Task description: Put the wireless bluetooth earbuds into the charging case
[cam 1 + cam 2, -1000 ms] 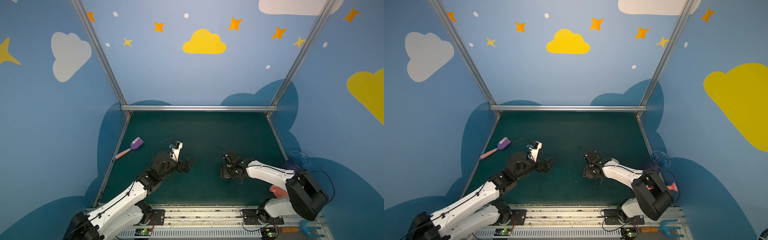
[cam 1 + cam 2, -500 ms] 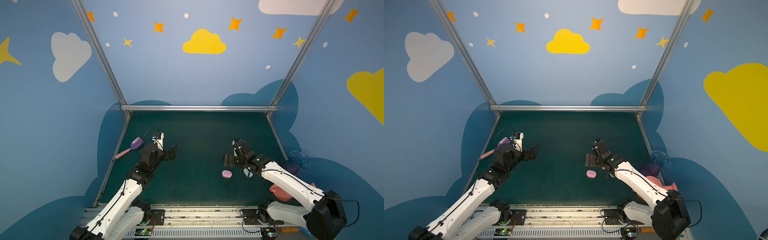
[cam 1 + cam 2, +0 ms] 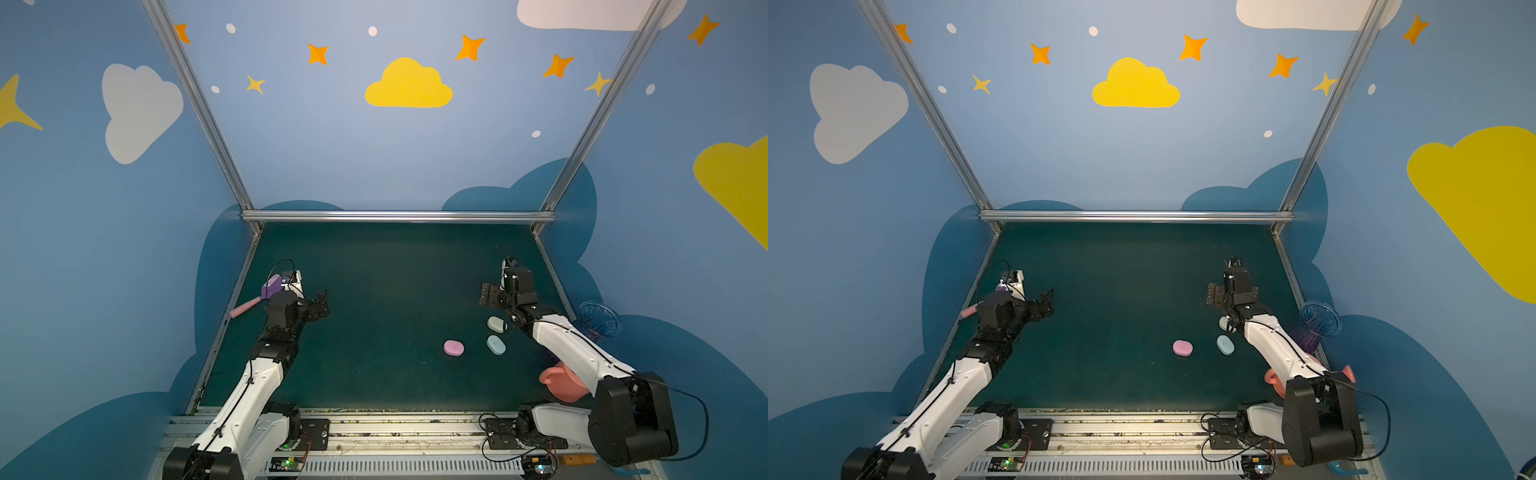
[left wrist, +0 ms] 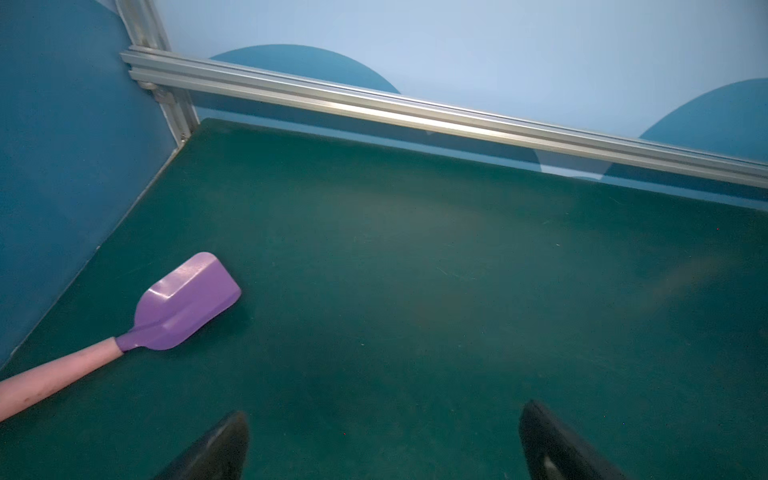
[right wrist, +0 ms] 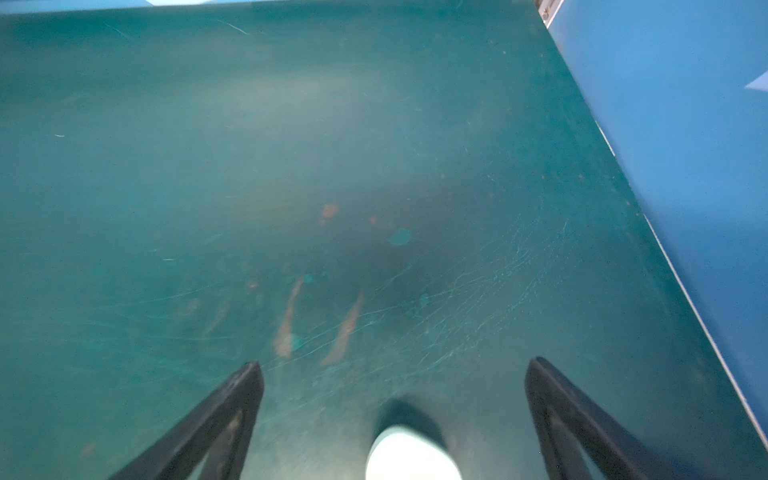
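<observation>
Left tool and right tool both released, hovering empty over my worktop. Pink case, blue case, mint case lie closed, lower right of centre in both top views — earbuds I cannot make out.

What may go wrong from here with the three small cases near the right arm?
The whitish-mint case lies under the right arm's wrist, by the open right end effector; a low move might knock it. The pink case and pale blue case lie close by, so a push could scatter them.
</observation>
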Motion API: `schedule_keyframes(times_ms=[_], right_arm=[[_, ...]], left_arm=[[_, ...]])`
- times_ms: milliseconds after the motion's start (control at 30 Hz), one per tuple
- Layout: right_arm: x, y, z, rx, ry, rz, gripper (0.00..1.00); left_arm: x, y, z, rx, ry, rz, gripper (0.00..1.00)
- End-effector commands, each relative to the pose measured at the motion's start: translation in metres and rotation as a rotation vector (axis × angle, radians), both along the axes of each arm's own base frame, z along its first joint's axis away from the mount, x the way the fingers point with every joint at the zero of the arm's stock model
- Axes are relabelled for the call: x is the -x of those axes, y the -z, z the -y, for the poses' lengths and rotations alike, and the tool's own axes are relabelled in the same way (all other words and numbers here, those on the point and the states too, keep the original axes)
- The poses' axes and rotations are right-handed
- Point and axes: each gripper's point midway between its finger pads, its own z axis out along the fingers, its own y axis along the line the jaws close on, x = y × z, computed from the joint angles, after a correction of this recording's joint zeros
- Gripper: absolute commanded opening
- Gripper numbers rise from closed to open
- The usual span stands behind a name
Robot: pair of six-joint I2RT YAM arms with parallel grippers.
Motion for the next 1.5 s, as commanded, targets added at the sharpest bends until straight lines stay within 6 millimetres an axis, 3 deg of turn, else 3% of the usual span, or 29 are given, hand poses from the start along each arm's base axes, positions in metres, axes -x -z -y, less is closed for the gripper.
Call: schedule_keyframes(times_ms=[0,200,300,400,667,967,1467], right_arm=[[-0.019,-0.007,0.003,0.029,-0.041,0.146,0.97],[-0.025,0.011,0.01,0.024,-0.041,0.195,0.97],[-0.024,0.021,0.011,0.022,-0.047,0.207,0.97],[-0.024,0.022,0.009,0.02,-0.059,0.205,0.97],[-0.021,0.017,0.02,0.032,-0.04,0.308,0.97],[-0.027,0.032,0.019,0.036,-0.044,0.323,0.97],[-0.028,0.035,0.021,0.022,-0.041,0.31,0.97]], left_arm=[[-0.011,-0.01,-0.009,-0.019,-0.003,0.085,1.0],[-0.024,0.007,-0.023,0.002,-0.02,0.084,1.0],[-0.032,0.012,-0.021,0.03,0.014,0.099,1.0],[-0.04,0.022,-0.013,0.035,0.067,0.082,1.0],[-0.051,0.049,-0.021,0.031,0.048,0.007,1.0],[-0.058,0.069,-0.024,0.037,0.029,-0.016,1.0],[-0.065,0.079,-0.024,0.027,0.032,-0.062,1.0]])
